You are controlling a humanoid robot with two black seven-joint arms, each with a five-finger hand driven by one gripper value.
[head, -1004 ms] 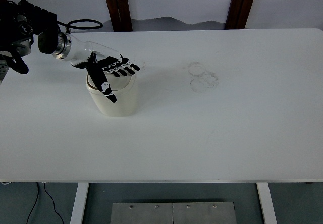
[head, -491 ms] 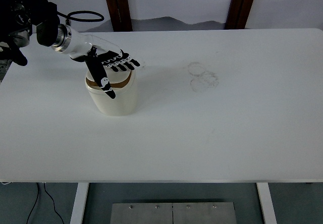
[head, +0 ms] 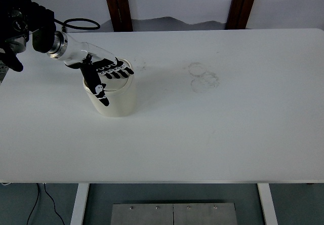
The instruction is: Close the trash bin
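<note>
My left hand (head: 104,70), black-fingered with white knuckle plates, lies palm down over the top of the cream, round plastic trash bin (head: 112,99). Its fingers (head: 117,72) are stretched out flat and close together, pointing toward the right across the bin's top, and they grasp nothing. The thumb (head: 95,83) hangs down separately over the bin's near front wall, its tip reaching partway down the side. Whether the fingers press on the bin's lid or merely lie just above it cannot be told from this view; the hand hides most of the top, so the lid's position is likewise unclear.

Behind the hand, my white forearm shell and metal wrist ring (head: 56,44) lead back to the black upper arm (head: 20,22), which enters from the left edge of the head view; a black cable loop (head: 78,24) arches beside it.

The bin stands upright on the white table (head: 202,134), in the table's left half and nearer the far edge than the near one. Well to its right, faint ring-shaped smudges (head: 203,77) mark the tabletop. Two dark brown wooden posts (head: 117,4) rise beyond the far edge.
</note>
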